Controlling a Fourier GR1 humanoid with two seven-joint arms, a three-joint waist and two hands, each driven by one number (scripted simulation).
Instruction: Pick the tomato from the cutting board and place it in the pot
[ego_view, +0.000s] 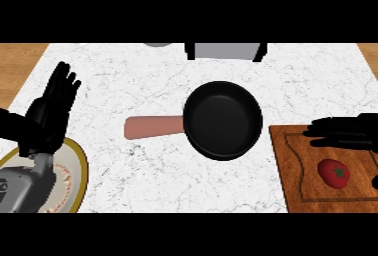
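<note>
Head view, entries taken left to right.

Left hand: at the frame's 9 o'clock side, fingers straight, slightly apart, pointing toward 12 o'clock. Holds nothing. Open and at rest over the counter's left margin. Its grey forearm enters from the 7 o'clock corner.

Plate: pale with a gold rim, at 7 o'clock, partly covered by the left forearm. It lies on the white marble counter.

Pan: black, near frame centre, interior dark with nothing visible inside. Its pinkish handle extends from the pan toward 9 o'clock and lies flat on the counter.

At 12 o'clock, against the far counter edge: a grey box-like object, cut off by the frame; cannot identify it.

Cutting board: brown wood, at 4 o'clock, just beside the pan's 4 o'clock rim; they do not touch.

Tomato: red with a green stem spot, lying on the board's right half, at 6 o'clock from the right hand and apart from it.

Right hand: at 3 o'clock, over the board's far edge, fingers extended toward 9 o'clock, slightly spread, clamped on nothing.
</note>
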